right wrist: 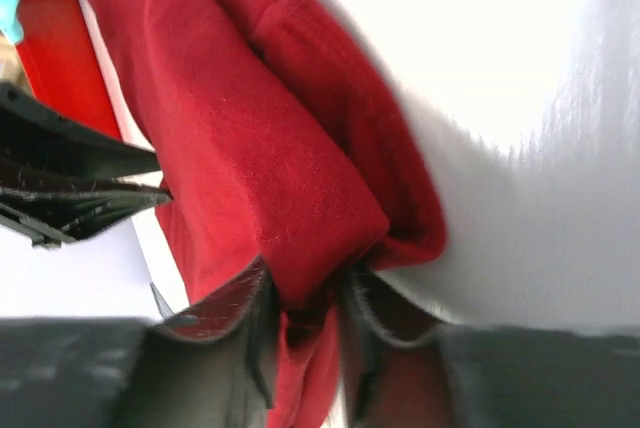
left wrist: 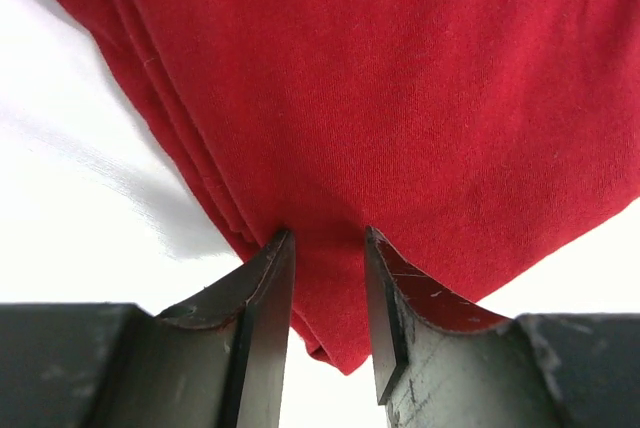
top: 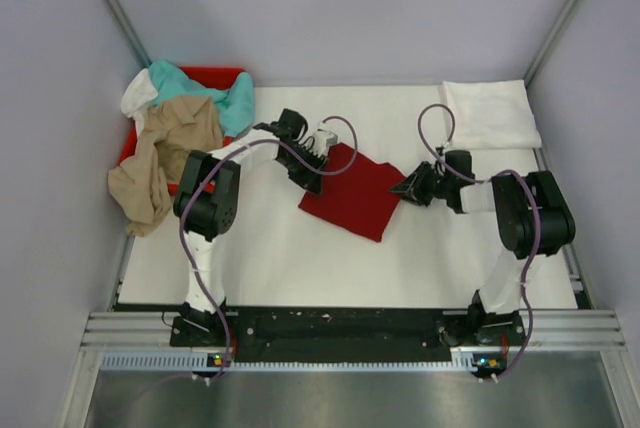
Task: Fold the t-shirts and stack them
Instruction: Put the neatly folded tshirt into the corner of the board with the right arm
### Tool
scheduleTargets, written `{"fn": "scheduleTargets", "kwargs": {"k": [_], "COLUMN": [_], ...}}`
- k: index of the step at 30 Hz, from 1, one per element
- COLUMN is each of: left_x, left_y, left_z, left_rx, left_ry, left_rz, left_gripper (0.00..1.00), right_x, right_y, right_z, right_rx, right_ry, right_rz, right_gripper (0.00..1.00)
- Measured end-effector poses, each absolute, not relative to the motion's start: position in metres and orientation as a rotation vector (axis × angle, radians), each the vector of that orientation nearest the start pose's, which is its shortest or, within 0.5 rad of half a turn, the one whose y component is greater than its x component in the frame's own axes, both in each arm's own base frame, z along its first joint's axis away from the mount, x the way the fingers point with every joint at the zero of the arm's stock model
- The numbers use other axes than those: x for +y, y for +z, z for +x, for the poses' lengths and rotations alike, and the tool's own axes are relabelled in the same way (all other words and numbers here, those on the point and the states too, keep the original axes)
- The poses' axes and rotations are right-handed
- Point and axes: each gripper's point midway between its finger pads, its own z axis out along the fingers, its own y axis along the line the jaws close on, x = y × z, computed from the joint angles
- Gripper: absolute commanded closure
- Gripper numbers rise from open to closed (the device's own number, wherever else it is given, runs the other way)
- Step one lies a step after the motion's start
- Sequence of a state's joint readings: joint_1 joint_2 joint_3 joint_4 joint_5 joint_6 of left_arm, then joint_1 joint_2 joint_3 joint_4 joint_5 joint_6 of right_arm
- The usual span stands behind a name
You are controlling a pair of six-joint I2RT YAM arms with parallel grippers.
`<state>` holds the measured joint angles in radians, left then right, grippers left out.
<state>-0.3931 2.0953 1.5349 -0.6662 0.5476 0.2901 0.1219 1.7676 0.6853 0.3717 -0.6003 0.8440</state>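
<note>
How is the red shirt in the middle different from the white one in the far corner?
The dark red t-shirt lies askew in the middle, pinched by the right fingers; the white t-shirt sits squarely in the far right corner, untouched. Both are folded flat.

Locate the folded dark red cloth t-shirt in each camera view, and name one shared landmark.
Top external: the dark red cloth t-shirt lies at the centre of the white tabletop.
Left wrist: it fills the upper picture, its corner under the left gripper.
Right wrist: it runs upper left to bottom centre, pinched by the right gripper.
Shared landmark: that white tabletop, seen in all three.
</note>
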Motion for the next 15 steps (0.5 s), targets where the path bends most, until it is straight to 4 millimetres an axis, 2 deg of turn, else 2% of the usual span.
{"fn": "scheduleTargets", "kwargs": {"k": [2, 3, 8, 10, 11, 15], "left_x": [-0.240, -0.241, -0.240, -0.239, -0.238, -0.225], "left_y": [0.033, 0.033, 0.034, 0.036, 0.037, 0.049], "left_z": [0.368, 0.368, 0.367, 0.368, 0.368, 0.371], "left_rx": [2.522, 2.524, 2.529, 2.530, 2.530, 2.528], "left_ry": [-0.797, -0.801, -0.814, -0.819, -0.820, -0.805], "left_rz": [1.033, 1.035, 1.029, 1.025, 1.026, 1.011], "left_gripper": [0.64, 0.64, 0.54, 0.44, 0.42, 0.32], "right_x": [0.171, 0.172, 0.174, 0.176, 0.176, 0.174], "right_y": [0.028, 0.028, 0.049, 0.059, 0.064, 0.081], "right_z": [0.362, 0.366, 0.394, 0.407, 0.412, 0.427], "right_rx": [2.365, 2.363, 2.330, 2.317, 2.317, 2.330], "right_ry": [1.169, 1.170, 1.146, 1.137, 1.127, 1.050], "right_rz": [0.523, 0.519, 0.411, 0.343, 0.304, 0.134], "right_gripper": [0.99, 1.00, 1.00, 1.00, 1.00, 1.00]}}
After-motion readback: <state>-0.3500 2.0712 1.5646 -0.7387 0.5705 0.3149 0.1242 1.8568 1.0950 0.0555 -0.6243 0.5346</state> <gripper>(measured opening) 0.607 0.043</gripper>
